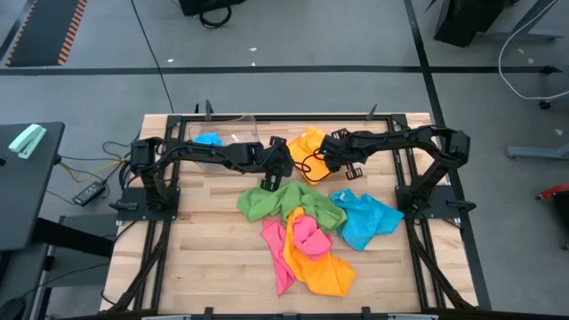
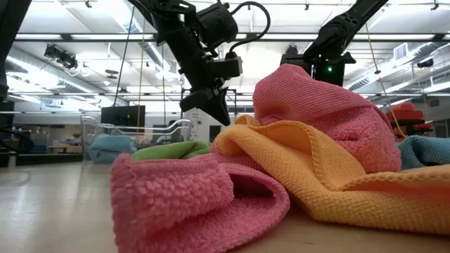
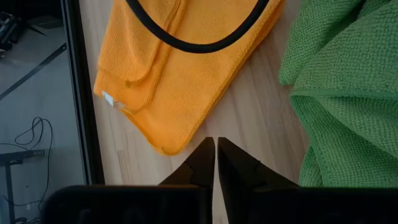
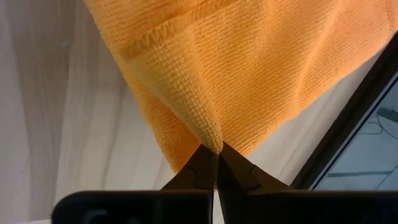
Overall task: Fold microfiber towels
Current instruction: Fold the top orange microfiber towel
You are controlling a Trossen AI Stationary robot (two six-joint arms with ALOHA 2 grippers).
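Observation:
An orange towel (image 1: 305, 142) lies on the wood at the table's far middle, with my right gripper (image 4: 216, 149) shut on it. My left gripper (image 3: 216, 148) hangs shut and empty just left of it, over bare wood between that towel (image 3: 180, 68) and a green towel (image 3: 342, 93). The green towel (image 1: 286, 201), a blue one (image 1: 366, 220), a pink one (image 1: 293, 238) and a second orange one (image 1: 322, 265) lie crumpled in a heap at the table's middle. In the low view the pink towel (image 2: 330, 112) hides my right gripper. My right gripper pinches a raised fold of the orange towel (image 4: 210, 134) between its two fingertips, slanting down from above. The cloth is drawn into a peak at the fingers and spreads away from them. A hemmed edge (image 4: 155, 37) runs across farther off.
A clear plastic bin (image 1: 227, 133) with a blue towel (image 1: 210, 140) stands at the far left. The table's black frame rail (image 3: 81, 93) runs beside the orange towel. A black cable (image 3: 186, 43) loops over that towel. Bare wood shows at the near left.

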